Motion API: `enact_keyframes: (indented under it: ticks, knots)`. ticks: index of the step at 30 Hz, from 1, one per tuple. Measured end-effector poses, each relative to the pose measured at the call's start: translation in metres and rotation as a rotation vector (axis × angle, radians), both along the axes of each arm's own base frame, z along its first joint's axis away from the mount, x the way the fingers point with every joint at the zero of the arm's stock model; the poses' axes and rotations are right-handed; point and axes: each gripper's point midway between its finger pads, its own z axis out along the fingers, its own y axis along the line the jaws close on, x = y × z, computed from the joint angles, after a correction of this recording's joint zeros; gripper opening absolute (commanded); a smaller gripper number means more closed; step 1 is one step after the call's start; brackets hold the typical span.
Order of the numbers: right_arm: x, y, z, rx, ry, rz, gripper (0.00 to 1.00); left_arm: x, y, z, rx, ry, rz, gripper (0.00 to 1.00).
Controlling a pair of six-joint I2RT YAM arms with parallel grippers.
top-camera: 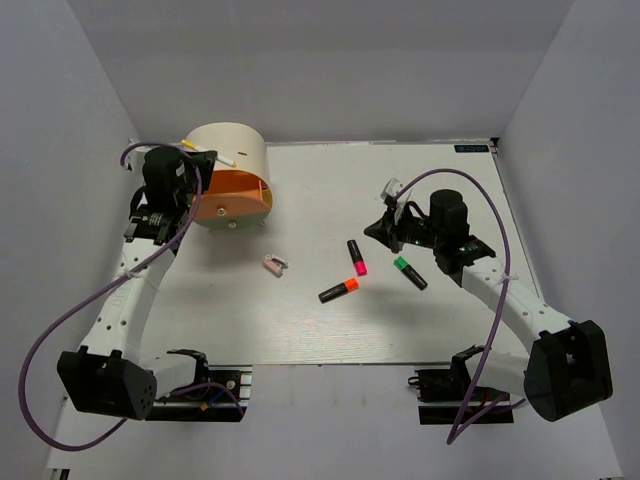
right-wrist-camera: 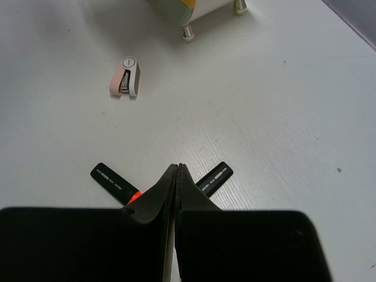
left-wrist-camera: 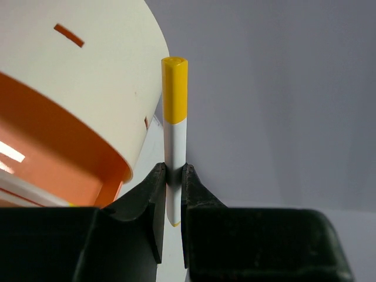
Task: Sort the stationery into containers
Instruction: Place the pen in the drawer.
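Bench (top-camera: 300, 335): white with a faint grain, filling the middle of the top view; both arm bases sit at its lower edge.
Room: plain pale grey walls close the bench in at the left, right and top of the frame.
Organiser (top-camera: 235, 165): cream drum with an orange front, at the upper left of the bench.
Left fingers (left-wrist-camera: 160, 177): clenched on the stick at the upper left of the top view, beside the drum.
Stick (left-wrist-camera: 174, 138): white with a yellow end, upright at the centre of the left wrist view, just beside the organiser's cream wall; contact cannot be told.
Right fingers (right-wrist-camera: 178, 170): pressed tip to tip with nothing between them, right of centre in the top view.
Pink-capped marker (top-camera: 356, 257): flat on the bench near the centre.
Orange-capped marker (top-camera: 339, 290): just below the pink one, angled.
Green-capped marker (top-camera: 409, 272): to their right, beside the right arm.
Clip (top-camera: 275, 265): pink and white, alone on the bench left of the 3 markers, below the organiser.
Cables (top-camera: 60, 320): purple, 1 looping along each arm.
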Motion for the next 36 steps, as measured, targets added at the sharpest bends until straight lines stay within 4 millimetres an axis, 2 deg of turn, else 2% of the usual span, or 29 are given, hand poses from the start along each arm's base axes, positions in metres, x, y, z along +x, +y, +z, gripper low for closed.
enact_keyframes:
  ticks: [6, 10, 21, 24, 25, 29, 33, 36]
  knots:
    - [-0.001, 0.0, -0.002, -0.002, 0.005, -0.001, 0.0, 0.014, -0.008, -0.005, 0.017, 0.024, 0.015, 0.0]
    - [0.0, -0.001, -0.002, -0.002, 0.004, -0.004, 0.0, 0.006, -0.013, -0.019, 0.04, 0.089, 0.016, 0.0]
    - [-0.001, -0.003, -0.007, -0.004, 0.014, -0.008, 0.0, -0.01, -0.01, -0.053, 0.086, 0.241, 0.058, 0.01]
    - [-0.002, -0.004, -0.008, -0.005, 0.017, -0.008, 0.01, -0.008, -0.014, -0.06, 0.093, 0.275, 0.056, 0.13]
    - [-0.002, -0.004, -0.008, -0.005, 0.016, -0.008, 0.05, -0.007, -0.015, -0.063, 0.097, 0.287, 0.055, 0.17]
    - [-0.002, -0.005, -0.008, -0.003, 0.017, -0.012, 0.11, -0.003, -0.018, -0.072, 0.109, 0.321, 0.055, 0.4]
    - [-0.001, -0.006, -0.007, -0.003, 0.015, -0.015, 0.12, -0.003, -0.021, -0.068, 0.11, 0.32, 0.056, 0.5]
    - [-0.001, -0.006, -0.007, -0.002, 0.015, -0.015, 0.12, -0.003, -0.02, -0.061, 0.108, 0.306, 0.061, 0.53]
